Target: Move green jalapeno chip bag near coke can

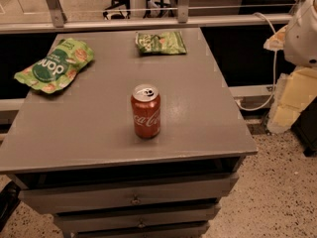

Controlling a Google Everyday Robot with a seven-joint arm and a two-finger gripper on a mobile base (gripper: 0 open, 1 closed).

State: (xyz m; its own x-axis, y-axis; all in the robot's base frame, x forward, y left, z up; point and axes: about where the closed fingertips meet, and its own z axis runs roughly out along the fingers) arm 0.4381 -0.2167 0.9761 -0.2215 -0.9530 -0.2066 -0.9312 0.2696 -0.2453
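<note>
With the gripper at the right and its jaws open, it could mistake the far-left corner's bigger bag [54,66] for the chip bag [161,42] at the table's [208,123] far edge, or topple the can [146,111].

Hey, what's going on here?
Nothing is being handled. A coke can stands upright in the middle of the table. The green jalapeno chip bag lies flat near the far edge, apart from the can. A larger bright green bag lies at the far left. A white part of the robot shows at the right, with its claw open.
</note>
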